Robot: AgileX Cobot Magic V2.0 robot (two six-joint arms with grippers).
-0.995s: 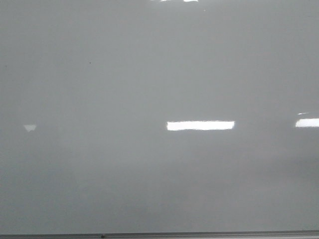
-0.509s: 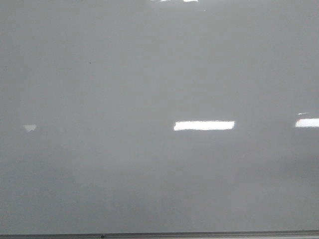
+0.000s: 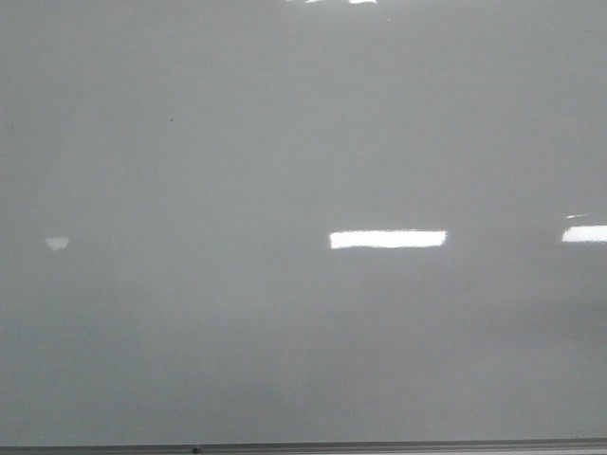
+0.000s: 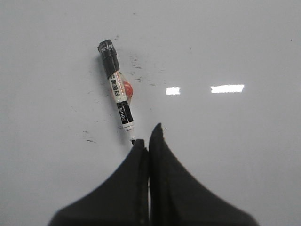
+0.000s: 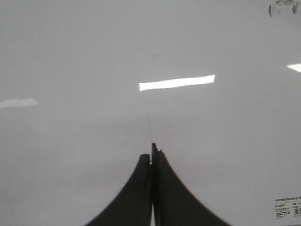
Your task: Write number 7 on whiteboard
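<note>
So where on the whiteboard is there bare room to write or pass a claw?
In the front view nearly the whole whiteboard is bare down to its bottom frame edge. The one crowded patch is by the left claw, where the marker lies among ink smudges.

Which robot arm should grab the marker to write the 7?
Probably the left. The marker lies on the whiteboard right past the left gripper, whose fingers are shut. The right gripper, also shut, shows no marker nearby.
</note>
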